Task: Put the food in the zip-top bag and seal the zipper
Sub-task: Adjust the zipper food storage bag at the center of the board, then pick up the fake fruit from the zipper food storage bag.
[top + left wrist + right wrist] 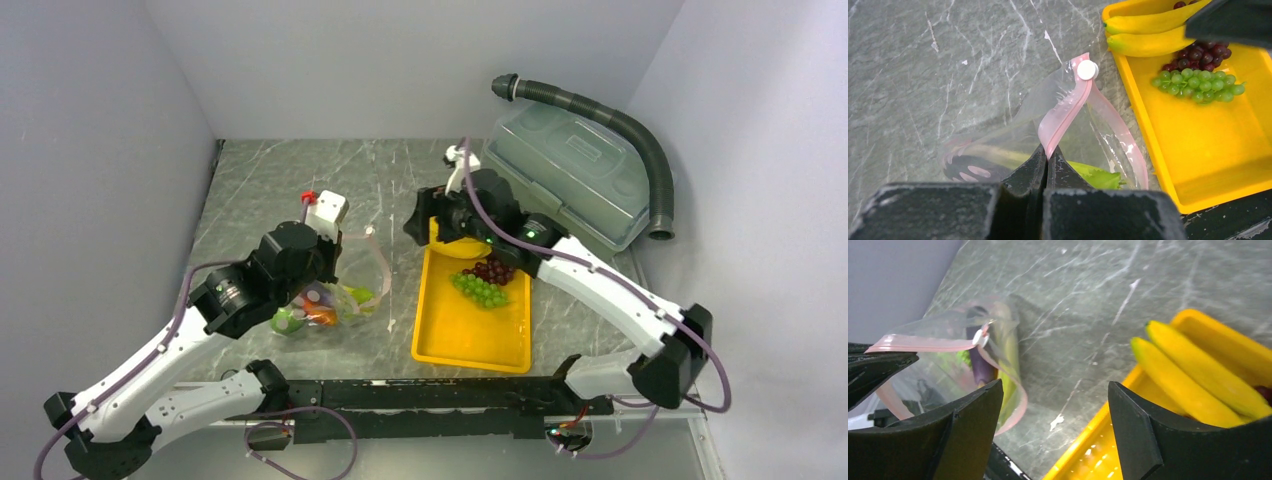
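At zip-top bag [998,125] mouth, left end effector [1047,156] pinches zipper [1069,107], hidden overhead

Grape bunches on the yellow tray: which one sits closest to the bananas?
The dark red bunch, right beside the bananas; the green bunch lies past it, toward the bare middle of the tray.

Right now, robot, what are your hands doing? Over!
Left gripper shut on zipper, bag mouth held open. Right gripper open, by bananas. Bananas, grapes still in yellow tray. Nothing between tray and bag. Over.
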### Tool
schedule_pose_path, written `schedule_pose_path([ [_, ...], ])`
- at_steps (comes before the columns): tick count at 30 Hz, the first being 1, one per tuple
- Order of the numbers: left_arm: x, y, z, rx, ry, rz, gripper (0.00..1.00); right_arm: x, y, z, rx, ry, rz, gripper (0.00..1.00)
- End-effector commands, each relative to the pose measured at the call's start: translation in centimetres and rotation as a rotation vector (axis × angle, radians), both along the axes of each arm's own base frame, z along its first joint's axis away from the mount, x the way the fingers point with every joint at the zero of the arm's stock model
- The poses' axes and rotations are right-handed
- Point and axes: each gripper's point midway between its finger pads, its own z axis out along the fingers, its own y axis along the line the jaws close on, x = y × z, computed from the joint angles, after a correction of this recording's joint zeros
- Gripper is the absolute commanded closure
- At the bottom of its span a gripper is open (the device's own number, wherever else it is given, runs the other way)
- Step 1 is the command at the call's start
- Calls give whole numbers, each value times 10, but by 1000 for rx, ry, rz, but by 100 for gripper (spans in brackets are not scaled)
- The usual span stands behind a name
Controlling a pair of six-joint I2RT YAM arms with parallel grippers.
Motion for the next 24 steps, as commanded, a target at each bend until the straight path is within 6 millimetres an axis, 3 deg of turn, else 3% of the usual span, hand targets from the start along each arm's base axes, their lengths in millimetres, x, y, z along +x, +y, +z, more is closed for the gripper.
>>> schedule_pose_path([
  [1,4,-5,16,-70,-62,-8,100,11,-52,10,-69,-61,-159,18],
  [5,3,-6,13,-70,-58,-15,100,18,-98,0,-159,-39,-298,11],
  [7,2,-5,12,-69,-56,-14,100,18,-119,-8,-212,-22,-367,1],
  [12,0,-3,11,-79,-59,-15,100,18,-161,-22,-323,1,-522,0],
  [20,-1,-4,10,-78,-58,-25,100,25,-180,-46,-336,65,-614,0],
  [24,-3,-5,9,-80,-51,-34,100,34,-178,-59,-332,94,-608,8],
])
